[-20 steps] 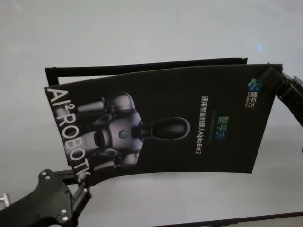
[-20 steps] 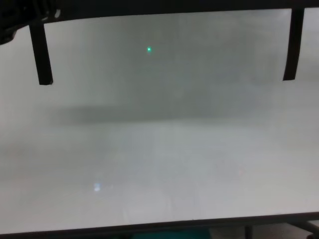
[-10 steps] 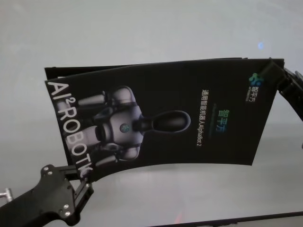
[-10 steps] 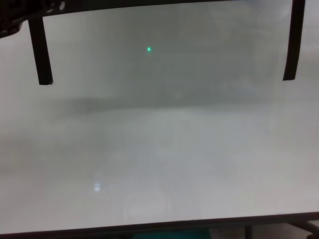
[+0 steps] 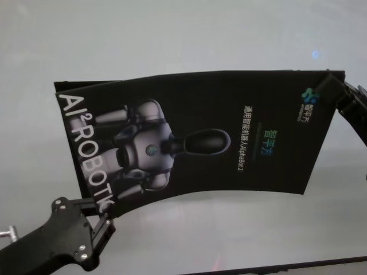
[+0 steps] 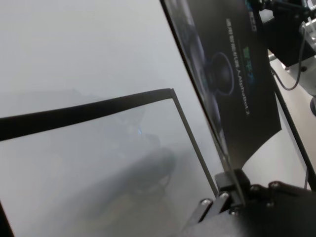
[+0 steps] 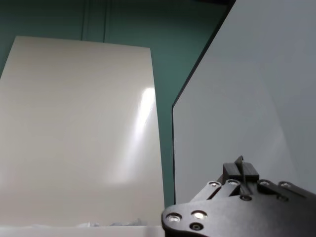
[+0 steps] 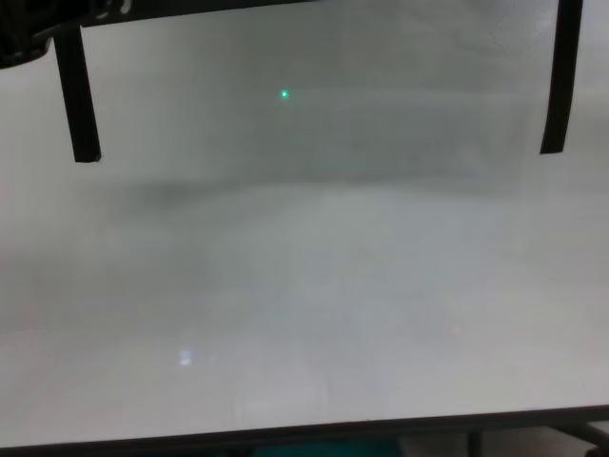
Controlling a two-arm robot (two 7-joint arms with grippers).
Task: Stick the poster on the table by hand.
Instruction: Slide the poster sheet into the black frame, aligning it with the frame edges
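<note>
Poster [image 5: 206,137]: we find it held aloft over the tabletop [image 5: 172,34], bowed, not yet laid.
Left claw [image 5: 98,220]: clamped on the poster's near lettered corner.
Right claw [image 5: 328,87]: clamped on the far logo corner.
Progress: we judge carrying under way; lowering and pressing flat remain.
</note>
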